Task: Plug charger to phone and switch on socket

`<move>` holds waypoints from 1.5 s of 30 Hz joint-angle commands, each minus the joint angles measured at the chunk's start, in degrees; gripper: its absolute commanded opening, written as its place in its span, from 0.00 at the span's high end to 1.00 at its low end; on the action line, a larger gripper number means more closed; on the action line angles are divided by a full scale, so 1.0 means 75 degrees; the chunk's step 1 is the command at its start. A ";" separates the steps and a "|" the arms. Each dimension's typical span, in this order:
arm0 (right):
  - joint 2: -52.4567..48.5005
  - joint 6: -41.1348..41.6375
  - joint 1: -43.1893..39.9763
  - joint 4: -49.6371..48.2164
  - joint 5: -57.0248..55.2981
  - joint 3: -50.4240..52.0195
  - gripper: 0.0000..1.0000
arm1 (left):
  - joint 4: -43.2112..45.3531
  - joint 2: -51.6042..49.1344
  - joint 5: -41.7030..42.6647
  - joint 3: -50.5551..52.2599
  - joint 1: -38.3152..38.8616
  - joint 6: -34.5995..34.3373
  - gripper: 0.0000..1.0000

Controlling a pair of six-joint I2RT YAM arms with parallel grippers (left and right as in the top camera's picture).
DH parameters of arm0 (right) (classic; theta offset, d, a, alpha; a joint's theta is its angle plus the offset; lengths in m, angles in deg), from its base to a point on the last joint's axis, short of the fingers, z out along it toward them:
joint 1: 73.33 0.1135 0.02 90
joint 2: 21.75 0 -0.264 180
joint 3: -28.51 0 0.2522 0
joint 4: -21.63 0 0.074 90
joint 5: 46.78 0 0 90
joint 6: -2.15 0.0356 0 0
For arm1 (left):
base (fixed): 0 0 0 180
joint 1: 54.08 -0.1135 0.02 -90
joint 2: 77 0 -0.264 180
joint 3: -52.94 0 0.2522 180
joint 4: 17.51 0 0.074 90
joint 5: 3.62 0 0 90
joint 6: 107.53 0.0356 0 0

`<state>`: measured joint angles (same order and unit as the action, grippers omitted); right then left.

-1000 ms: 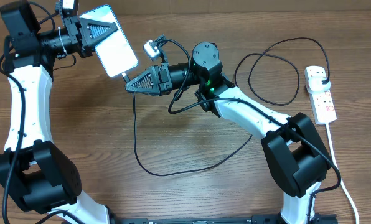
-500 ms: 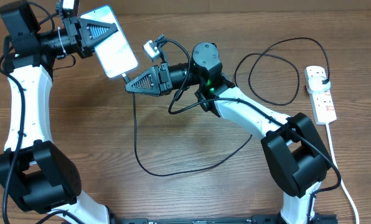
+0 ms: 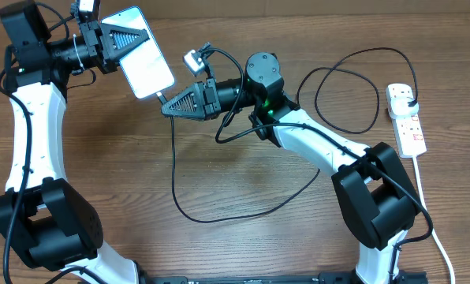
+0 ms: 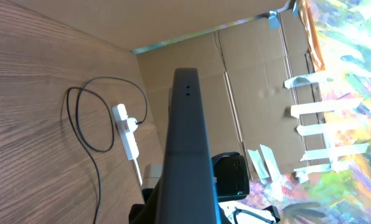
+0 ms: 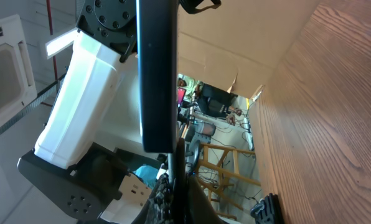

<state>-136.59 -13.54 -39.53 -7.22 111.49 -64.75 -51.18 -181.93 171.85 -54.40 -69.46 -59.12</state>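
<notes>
Lying at the far right of the table [image 3: 101, 173], the socket [image 3: 409, 130] sits well apart from both arms with a white plug apparently seated at its far end. A tug along the line could drag it or loosen that plug. The phone [image 3: 150, 67] is held above the far left, clamped in the closed left gripper [image 3: 140, 39], and may pivot if pushed off-axis. The closed right gripper [image 3: 165, 108] pinches the charger [image 3: 219, 218] by its connector tip [image 5: 172, 152] at the phone's near end. Seating cannot be confirmed, and misalignment risks bending the tip.
</notes>
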 commanded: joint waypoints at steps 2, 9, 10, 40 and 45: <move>0.0067 -0.0082 -0.0102 -0.0085 -0.0239 -0.0111 0.96 | 0.0003 0.0026 0.0230 -0.0134 0.0006 0.0242 0.96; 0.0067 -0.0087 -0.0102 -0.0082 -0.0251 -0.0111 0.96 | -0.0187 0.0026 -0.0216 -0.0134 0.0152 0.0239 0.96; 0.0067 -0.0085 -0.0102 -0.0082 -0.0300 -0.0111 0.96 | -0.0184 0.0026 -0.0213 -0.0134 0.0271 0.0236 0.96; 0.0067 -0.0455 -0.0087 0.0463 -0.0154 -0.0111 0.96 | -0.0108 0.0026 -0.0994 -0.0134 0.0047 0.0111 0.96; 0.0067 -0.0455 -0.0087 0.0463 -0.0181 -0.0111 0.96 | -0.0111 0.0026 -0.0650 -0.0134 0.0058 -0.0117 0.96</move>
<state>-136.62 -16.49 -40.56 -3.46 110.28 -64.75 -52.44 -182.01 163.48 -54.40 -68.80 -59.38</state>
